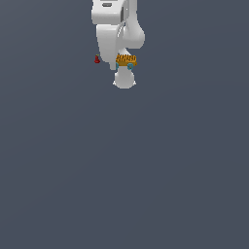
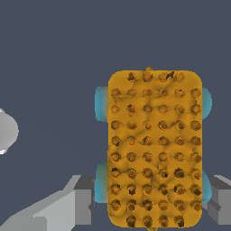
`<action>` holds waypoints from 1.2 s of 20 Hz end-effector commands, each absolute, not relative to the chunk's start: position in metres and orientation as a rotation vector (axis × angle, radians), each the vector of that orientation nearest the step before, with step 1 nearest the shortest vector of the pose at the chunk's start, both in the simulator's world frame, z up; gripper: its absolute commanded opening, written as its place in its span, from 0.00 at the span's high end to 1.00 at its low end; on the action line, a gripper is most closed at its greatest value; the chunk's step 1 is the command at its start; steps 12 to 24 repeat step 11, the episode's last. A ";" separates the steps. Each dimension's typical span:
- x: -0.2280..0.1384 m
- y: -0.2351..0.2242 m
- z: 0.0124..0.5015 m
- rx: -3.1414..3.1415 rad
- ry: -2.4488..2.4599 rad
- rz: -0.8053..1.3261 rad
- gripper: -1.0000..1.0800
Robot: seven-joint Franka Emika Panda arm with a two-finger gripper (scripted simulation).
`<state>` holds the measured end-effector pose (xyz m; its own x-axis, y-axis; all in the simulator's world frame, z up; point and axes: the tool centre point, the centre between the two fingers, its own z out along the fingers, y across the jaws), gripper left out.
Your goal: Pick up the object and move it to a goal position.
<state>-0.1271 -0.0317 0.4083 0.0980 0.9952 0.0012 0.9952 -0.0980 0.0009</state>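
The object [image 2: 154, 149] is an orange studded block with dark speckles and cyan bumps on its sides, and it fills much of the wrist view. My gripper [image 2: 151, 200] straddles its lower part. One grey finger [image 2: 81, 200] presses a cyan bump on one side and the other finger [image 2: 221, 203] meets the opposite side, so the gripper is shut on the block. In the exterior view the object [image 1: 126, 61] is tiny and shows in front of the white arm [image 1: 114, 29] near the top. Only one finger's tip can be made out there.
A tiny red dot [image 1: 97, 59] sits just to the exterior view's left of the object, at about the same height. A rounded white arm part [image 1: 124, 80] shows below the object. Plain dark grey ground [image 1: 124, 170] lies all around.
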 end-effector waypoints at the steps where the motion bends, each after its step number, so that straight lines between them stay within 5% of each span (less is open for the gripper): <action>1: -0.131 -0.032 0.420 -2.328 -2.109 -0.001 1.00; 24: -0.134 -0.033 0.434 -2.330 -2.108 0.000 1.00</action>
